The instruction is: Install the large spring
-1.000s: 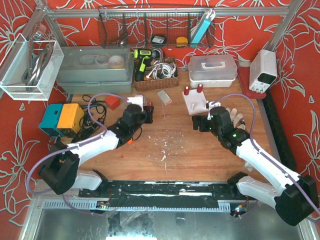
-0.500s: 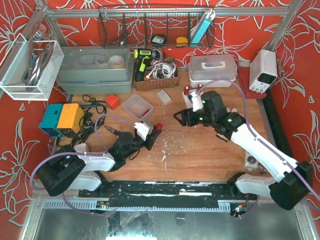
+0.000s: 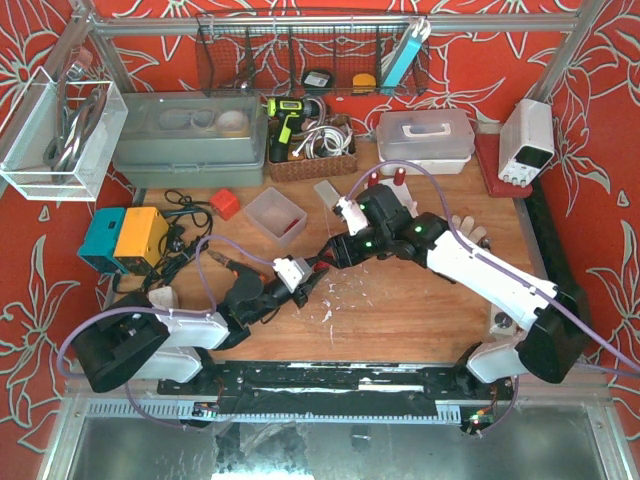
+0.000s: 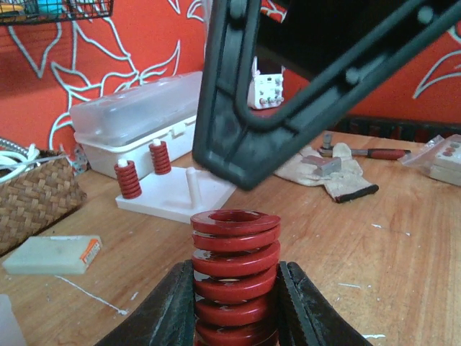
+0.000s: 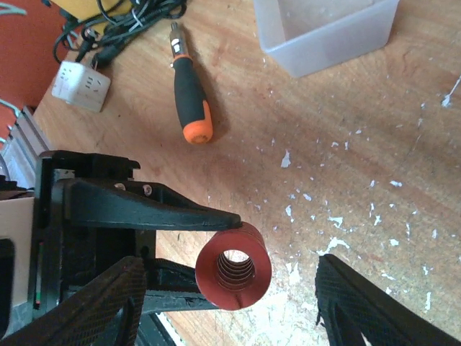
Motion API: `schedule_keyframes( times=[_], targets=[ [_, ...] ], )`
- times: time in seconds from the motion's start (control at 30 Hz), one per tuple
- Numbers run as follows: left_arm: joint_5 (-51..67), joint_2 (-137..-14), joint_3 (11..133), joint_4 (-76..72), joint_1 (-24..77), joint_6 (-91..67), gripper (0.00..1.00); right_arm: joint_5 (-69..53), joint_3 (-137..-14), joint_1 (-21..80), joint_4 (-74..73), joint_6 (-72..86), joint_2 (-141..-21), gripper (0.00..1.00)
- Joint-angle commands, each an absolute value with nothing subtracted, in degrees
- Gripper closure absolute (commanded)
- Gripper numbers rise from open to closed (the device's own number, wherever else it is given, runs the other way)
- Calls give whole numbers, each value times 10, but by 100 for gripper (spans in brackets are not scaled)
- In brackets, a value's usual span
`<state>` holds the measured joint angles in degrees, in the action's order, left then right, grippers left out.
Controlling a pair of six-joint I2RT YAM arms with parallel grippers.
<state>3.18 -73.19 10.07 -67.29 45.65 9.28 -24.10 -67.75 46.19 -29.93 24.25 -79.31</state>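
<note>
- I see two arms, the left arm (image 3: 190, 325) and the right arm (image 3: 490, 278), each made of glossy white links with black joints and a bulky black base.
- A lilac cable (image 3: 198, 270) loops along each arm.
- A green light (image 3: 368, 241) glows at the right wrist.
- The jaws are matte black plastic with small screw heads.

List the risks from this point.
1. The left claw grips the spring low and leaves few coils free. The open right claw may catch only the top and tilt it.
2. The right claw's fingers hang close above the left claw, so closing may bump it.
3. The free peg stands near two small springs, and seating could knock them.
</note>
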Motion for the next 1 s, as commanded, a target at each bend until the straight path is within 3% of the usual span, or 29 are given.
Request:
schedule_keyframes(
  times=[0.0,0.37,0.5,0.67,0.73,0.87,0.97],
  targets=[
    [25,-719,101,-720,463,121,96,-246,-708,476,-341,238,-820,33],
    [25,-718,100,-721,470,130,97,-262,-705,491,-324,243,-850,41],
    [23,-718,99,-721,474,133,98,-255,-708,492,-328,243,-857,51],
    [15,-721,99,-723,474,133,97,-241,-709,492,-328,243,-852,74],
    [4,-725,99,-724,475,132,90,-233,-710,492,-327,243,-848,83],
    [-30,-728,99,-724,475,126,62,-211,-709,492,-320,241,-837,97],
    [-53,-726,99,-712,475,130,43,-163,-705,492,-315,238,-824,100]
  ],
)
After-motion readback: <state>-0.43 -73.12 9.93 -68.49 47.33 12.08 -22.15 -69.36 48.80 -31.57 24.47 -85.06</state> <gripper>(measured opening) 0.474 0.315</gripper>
